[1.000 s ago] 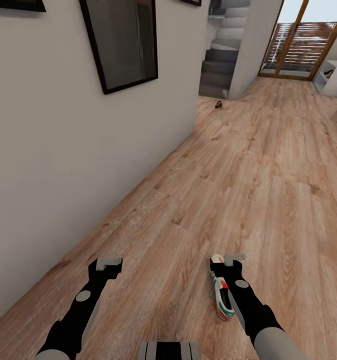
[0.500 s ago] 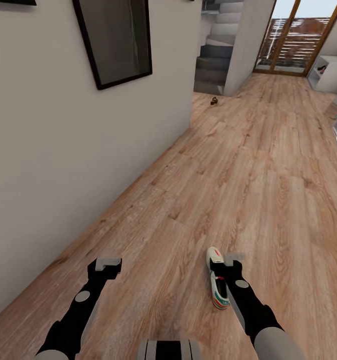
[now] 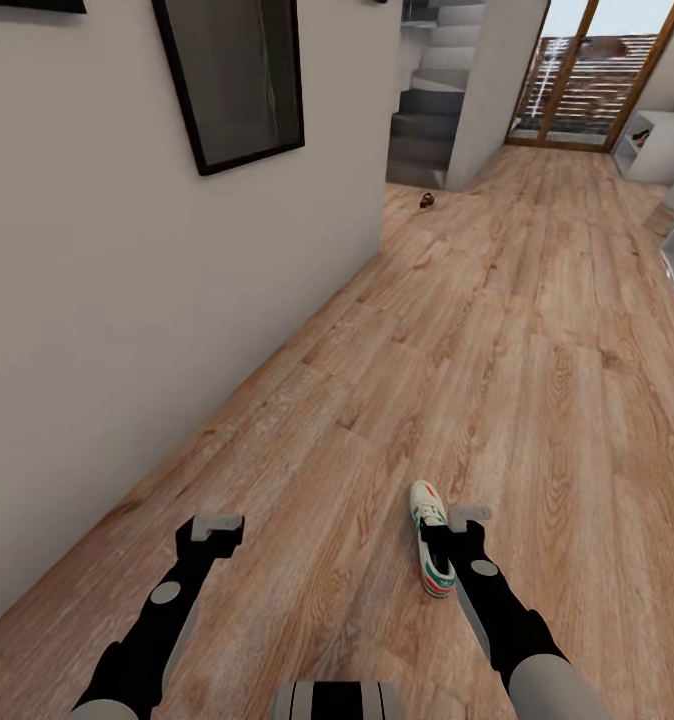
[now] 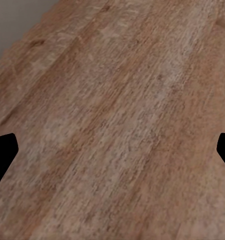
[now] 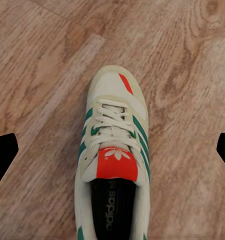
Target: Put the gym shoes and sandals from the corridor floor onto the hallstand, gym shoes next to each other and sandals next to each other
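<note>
1. Gym shoe lay on the corridor floor, its toe pointing away from the robot, just in front of the right gripper and partly hidden by that arm.
2. From the right wrist view the same shoe was seen from above: cream upper, green side stripes, white laces, a red-orange tongue patch; the fingers stood wide apart at either side, not touching it.
3. Left gripper hung over bare planks, well apart from the shoe; in the left wrist view its fingers were spread with nothing but floor between them.
4. Far down the corridor a small dark brown thing sat on the floor near the foot of the stairs; too small to name for certain.
5. A white shelf unit stood at the far right, by the glazed door.
6. A dark-framed picture hung on the wall at the left.
</note>
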You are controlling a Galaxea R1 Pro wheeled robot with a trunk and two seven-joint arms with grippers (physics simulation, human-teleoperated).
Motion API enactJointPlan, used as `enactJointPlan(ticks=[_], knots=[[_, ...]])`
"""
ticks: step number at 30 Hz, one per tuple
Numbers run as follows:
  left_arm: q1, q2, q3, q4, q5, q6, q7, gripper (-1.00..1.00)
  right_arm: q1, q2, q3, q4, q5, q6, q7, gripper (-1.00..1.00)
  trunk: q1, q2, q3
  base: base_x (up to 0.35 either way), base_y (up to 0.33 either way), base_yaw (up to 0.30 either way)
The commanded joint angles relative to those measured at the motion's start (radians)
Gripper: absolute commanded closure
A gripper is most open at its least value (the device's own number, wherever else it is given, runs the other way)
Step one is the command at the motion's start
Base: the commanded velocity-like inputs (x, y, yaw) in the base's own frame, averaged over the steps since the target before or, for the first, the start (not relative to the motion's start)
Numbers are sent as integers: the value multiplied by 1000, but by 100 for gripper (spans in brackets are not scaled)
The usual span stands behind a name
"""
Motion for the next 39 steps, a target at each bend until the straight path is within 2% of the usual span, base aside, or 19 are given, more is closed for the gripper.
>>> enactJointPlan(ticks=[1,16,19,26,27,33,36,39], knots=[[-1,-2,5,0,-11,-5,-4,-100,0,1,-4,-1,10,3,0,-100,0,0,-1,-4,0,0],[1,0,4,-9,-11,-4,-14,-100,0,1,-4,0,12,0,0,-100,0,0,-1,0,0,0],[1,1,4,-9,-11,-5,-18,-100,0,1,-4,2,12,0,0,-100,1,-1,-14,0,0,0],[4,1,4,-9,-11,-7,-23,-100,0,1,-4,78,12,-27,-1,-100,4,-2,-46,0,0,0],[4,2,3,-9,-11,-8,-23,-100,1,0,-4,110,13,-73,0,-100,4,-2,-47,0,0,0],[4,0,2,-9,-11,-8,-24,-100,1,-1,-5,173,15,-194,-1,-100,4,-2,-48,0,0,0],[4,-2,2,-9,-11,-8,-24,-100,1,-3,-5,210,15,-279,-1,-100,4,-2,-48,0,0,0],[4,-2,2,-9,-11,-8,-28,-100,1,-3,-5,220,14,-304,-1,-100,4,-2,-48,0,0,0]])
